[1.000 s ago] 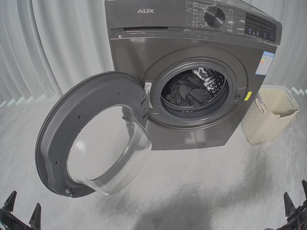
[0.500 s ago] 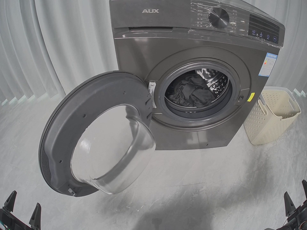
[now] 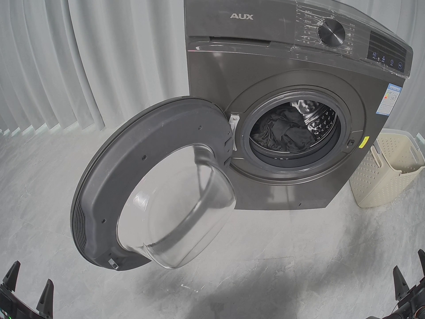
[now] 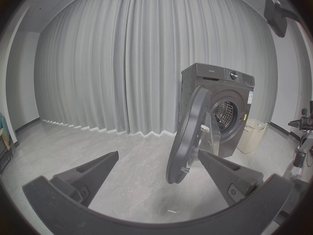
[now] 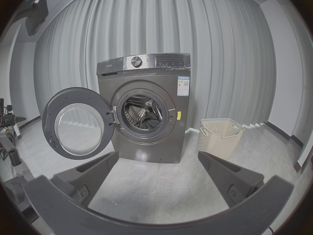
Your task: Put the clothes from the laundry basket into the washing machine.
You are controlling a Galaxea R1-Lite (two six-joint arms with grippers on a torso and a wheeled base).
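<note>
Facing: open door (image 3: 133,156) lay left of washing machine (image 3: 221,67), nearer left gripper (image 3: 32,273) than right gripper (image 3: 408,262).
Grippers: both spread wide, empty.
Clothes (image 3: 283,131): dark heap inside drum (image 3: 321,116).

The washing machine (image 3: 212,71) is bearing a logo (image 3: 241,17) up top, plus a white sticker (image 3: 388,99) and a yellow sticker (image 3: 364,142), their print too small to read.

Pale room with a pleated curtain and a grey floor.
A light grey curtain (image 3: 88,45) falls in even vertical folds from the panelled ceiling (image 4: 55,0) to the floor (image 3: 287,253) along the back of the room. The floor is smooth marbled grey with faint veins and a soft sheen. Plain white side walls (image 5: 283,66) end in a dark skirting board (image 5: 280,132). The light is even and soft.
</note>
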